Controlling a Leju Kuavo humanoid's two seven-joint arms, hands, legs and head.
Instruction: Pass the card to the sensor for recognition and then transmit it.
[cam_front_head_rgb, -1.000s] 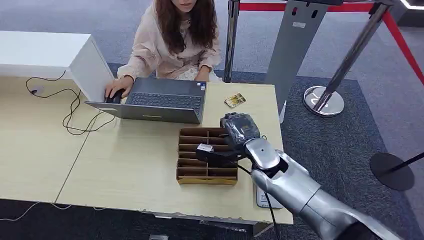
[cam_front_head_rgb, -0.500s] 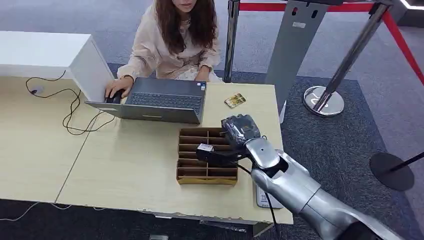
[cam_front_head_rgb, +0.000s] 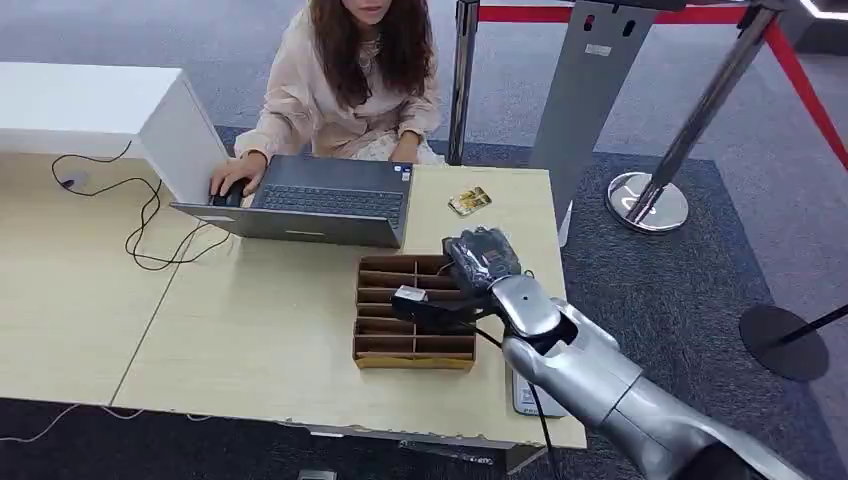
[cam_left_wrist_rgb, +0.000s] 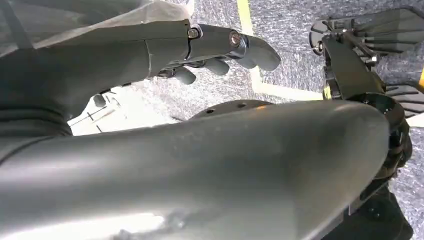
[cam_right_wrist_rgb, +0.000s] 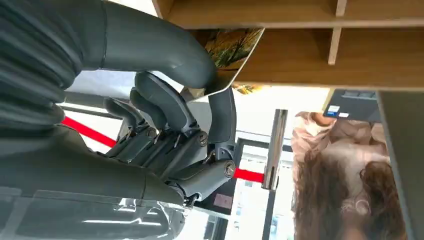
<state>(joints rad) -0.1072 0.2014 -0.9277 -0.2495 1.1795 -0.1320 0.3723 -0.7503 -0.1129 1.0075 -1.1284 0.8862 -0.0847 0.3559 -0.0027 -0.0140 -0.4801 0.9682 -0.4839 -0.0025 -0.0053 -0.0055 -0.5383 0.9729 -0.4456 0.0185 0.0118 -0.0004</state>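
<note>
Cardboard organiser (cam_front_head_rgb: 413, 325) near the table's right edge. Our right hand (cam_front_head_rgb: 482, 256) pinches a card (cam_right_wrist_rgb: 227, 47) at its top compartment, seemingly; a shallow grip risks a drop. Left hand (cam_left_wrist_rgb: 220, 55) hangs loose.

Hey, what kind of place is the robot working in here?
Probably a reception or check-in desk in an exhibition hall or lobby: a person sits at a laptop on a wooden table, and red-belt stanchions rope off grey carpet behind it.
</note>
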